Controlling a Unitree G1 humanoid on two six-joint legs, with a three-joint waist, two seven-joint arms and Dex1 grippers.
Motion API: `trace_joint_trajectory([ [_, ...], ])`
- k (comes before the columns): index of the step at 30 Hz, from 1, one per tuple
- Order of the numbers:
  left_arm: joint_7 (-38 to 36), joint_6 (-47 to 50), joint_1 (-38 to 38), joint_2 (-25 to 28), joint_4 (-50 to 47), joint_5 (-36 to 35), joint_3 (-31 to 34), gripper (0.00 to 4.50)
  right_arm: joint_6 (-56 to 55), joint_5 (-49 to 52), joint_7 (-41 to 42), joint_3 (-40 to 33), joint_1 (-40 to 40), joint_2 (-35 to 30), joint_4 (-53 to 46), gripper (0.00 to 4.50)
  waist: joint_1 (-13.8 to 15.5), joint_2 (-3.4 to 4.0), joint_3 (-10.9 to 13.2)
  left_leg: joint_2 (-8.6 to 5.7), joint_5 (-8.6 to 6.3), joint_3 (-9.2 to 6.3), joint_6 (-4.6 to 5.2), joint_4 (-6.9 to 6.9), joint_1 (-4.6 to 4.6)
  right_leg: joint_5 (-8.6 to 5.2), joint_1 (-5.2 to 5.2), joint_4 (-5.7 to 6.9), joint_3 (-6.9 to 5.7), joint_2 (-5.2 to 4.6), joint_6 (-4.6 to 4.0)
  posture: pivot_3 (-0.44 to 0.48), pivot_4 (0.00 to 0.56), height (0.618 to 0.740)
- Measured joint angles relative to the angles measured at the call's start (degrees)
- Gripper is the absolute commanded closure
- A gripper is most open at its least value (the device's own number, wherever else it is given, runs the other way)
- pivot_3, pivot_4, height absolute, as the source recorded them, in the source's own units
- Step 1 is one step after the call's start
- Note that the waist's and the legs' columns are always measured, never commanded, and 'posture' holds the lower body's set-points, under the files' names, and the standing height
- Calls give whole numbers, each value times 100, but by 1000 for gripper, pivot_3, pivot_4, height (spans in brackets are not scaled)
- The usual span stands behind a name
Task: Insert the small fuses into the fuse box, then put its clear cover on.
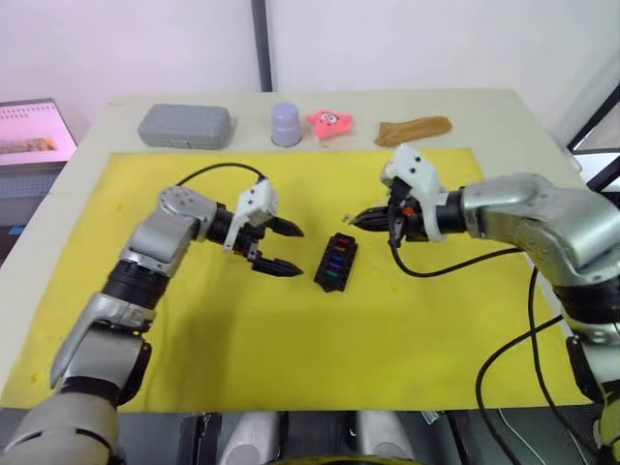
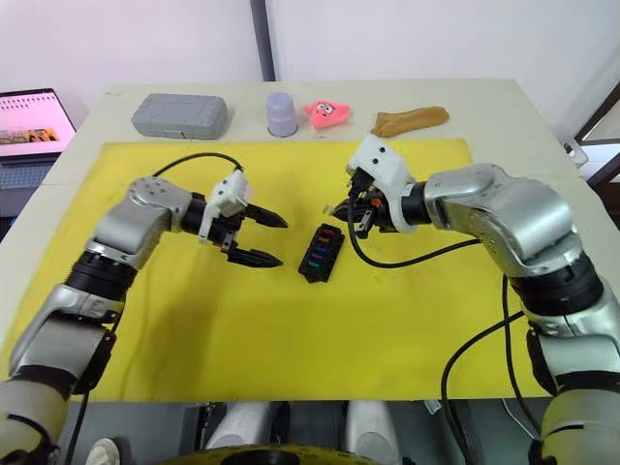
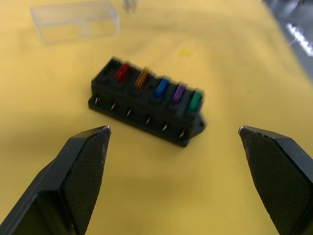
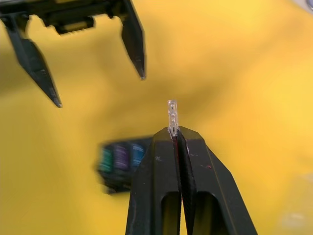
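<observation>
Yellow mat [image 1: 291, 349] on a pale table [image 1: 504, 116], white wall behind. At mat centre we log the black fuse box [image 1: 336, 262], holding five fuses [image 3: 157, 88]: red, amber, blue, purple, green; one end slot looks vacant. At its nine o'clock, our left gripper [image 1: 278, 247], fingers spread, empty. At one o'clock, our right gripper [image 4: 175, 142], closed on a pale grey fuse [image 4: 172, 116], held above the mat. Beyond the box lies the clear cover [image 3: 74, 20], not fitted. Far edge: grey case [image 1: 184, 126], lilac cup [image 1: 286, 124]. We judge one fuse and the cover outstanding.
</observation>
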Motion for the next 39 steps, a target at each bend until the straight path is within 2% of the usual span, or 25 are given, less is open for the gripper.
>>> trace_joint_trajectory([
  [6,134,-938,-440,-474,999,473,-61,89,-431,-849,704,655,-343,151,685,4500,0,-2,1,1,0,-2,-1,2,-1,0,-3,1,0,-1,1,0,150,740],
  [13,230,-1371,-656,-783,1622,740,-72,89,-483,-1333,1047,771,-436,401,878,4500,-2,-1,1,0,0,-5,0,1,-5,0,-7,1,-1,-1,1,0,150,740],
  [39,261,-1477,-655,-808,1717,865,-24,89,-328,-2019,1461,765,-396,690,1100,4500,-7,-1,1,0,0,-6,-1,3,-4,0,-7,5,-1,-2,1,0,150,740],
])
